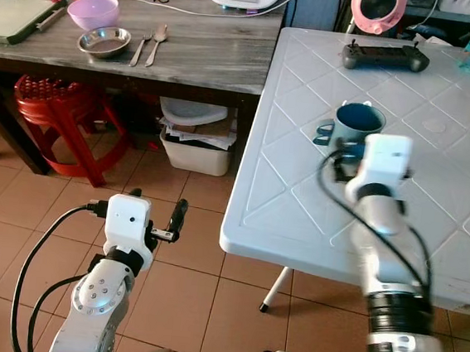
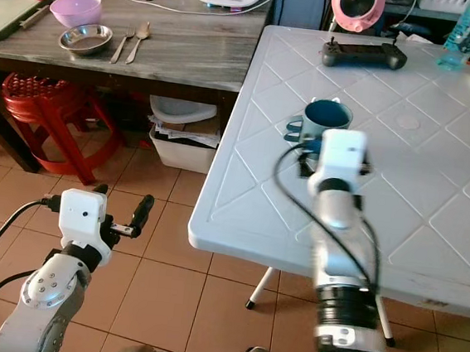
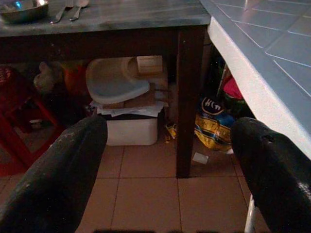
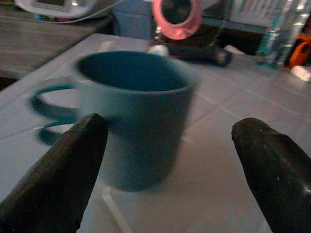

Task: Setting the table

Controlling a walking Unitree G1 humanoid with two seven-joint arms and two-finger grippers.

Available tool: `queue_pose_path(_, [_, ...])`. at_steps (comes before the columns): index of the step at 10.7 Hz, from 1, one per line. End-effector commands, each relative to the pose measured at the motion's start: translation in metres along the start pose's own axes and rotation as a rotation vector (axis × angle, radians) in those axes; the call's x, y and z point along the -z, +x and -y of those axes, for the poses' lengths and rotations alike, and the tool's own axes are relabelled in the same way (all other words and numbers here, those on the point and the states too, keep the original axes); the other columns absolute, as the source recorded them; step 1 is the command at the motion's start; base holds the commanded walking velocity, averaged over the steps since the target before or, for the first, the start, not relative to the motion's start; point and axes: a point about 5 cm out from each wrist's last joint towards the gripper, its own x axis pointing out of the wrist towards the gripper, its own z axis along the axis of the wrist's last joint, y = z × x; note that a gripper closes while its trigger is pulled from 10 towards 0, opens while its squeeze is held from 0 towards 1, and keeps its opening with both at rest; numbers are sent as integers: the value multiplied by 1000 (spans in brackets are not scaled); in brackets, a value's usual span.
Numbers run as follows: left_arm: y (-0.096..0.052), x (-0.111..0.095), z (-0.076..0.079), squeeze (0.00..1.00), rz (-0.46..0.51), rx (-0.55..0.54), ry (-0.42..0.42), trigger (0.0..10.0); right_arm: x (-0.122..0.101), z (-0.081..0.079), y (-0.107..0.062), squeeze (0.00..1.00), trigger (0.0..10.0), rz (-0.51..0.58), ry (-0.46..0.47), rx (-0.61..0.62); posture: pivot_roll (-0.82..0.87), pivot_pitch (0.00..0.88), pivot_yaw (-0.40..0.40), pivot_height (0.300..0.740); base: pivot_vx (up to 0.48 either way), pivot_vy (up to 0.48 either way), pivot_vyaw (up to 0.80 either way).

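Mug [image 1: 357, 124] stands upright on white table [image 1: 431, 211], over tiled floor [image 1: 183, 279].

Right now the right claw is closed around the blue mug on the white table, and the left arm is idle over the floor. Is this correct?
Not quite: the right claw is open, not closed. The right wrist view shows its fingers spread apart with the blue mug standing free on the white table. The left arm does idle over the floor.

Two silver arms with white boxy wrist modules, looping black cables, and long black fingers [image 3: 58, 174] looking pretty scuffed.
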Motion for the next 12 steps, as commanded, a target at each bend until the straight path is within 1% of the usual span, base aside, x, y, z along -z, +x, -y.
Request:
queue_pose_path(1, [-1,-3,-2,0,5,6,15,10000,-4,6,5,0,10000,9,11,27,44,98,77,740,0,0,0])
queue_pose_path(2, [0,-4,-2,0,7,9,18,10000,-7,13,10,0,10000,14,11,52,50,96,82,740,0,0,0])
queue_pose_path(3, [0,-4,-3,0,7,10,20,10000,-9,16,13,0,10000,15,12,66,53,95,84,740,0,0,0])
queue_pose_path(5, [-1,-6,-6,0,9,11,31,10000,-10,28,17,0,10000,14,16,114,61,96,92,740,0,0,0])
queue_pose_path(6, [-1,-7,-7,0,10,13,37,10000,-7,39,15,0,10000,6,6,175,65,98,99,740,0,0,0])
queue_pose_path(7, [-1,-7,-8,0,11,15,40,10000,-5,47,14,0,10000,3,-2,214,65,99,102,740,0,0,0])
queue_pose_path(8, [-1,-7,-8,0,11,19,46,10000,-1,57,9,0,10000,-7,-20,259,64,100,107,740,0,0,0])
queue_pose_path(9, [-1,-8,-9,0,11,24,49,10000,3,59,4,0,10000,-13,-27,273,64,99,109,740,0,0,0])
queue_pose_path(10, [-1,-8,-9,0,12,27,51,10000,7,57,-3,0,10000,-15,-31,272,63,98,110,740,0,0,0])
queue_pose_path(11, [-1,-8,-10,0,13,28,53,10000,13,52,-13,0,10000,-14,-28,274,63,97,111,740,0,0,0])
queue_pose_path(12, [-1,-8,-10,0,14,27,53,10000,15,48,-18,0,10000,-13,-29,268,62,97,111,740,0,0,0])
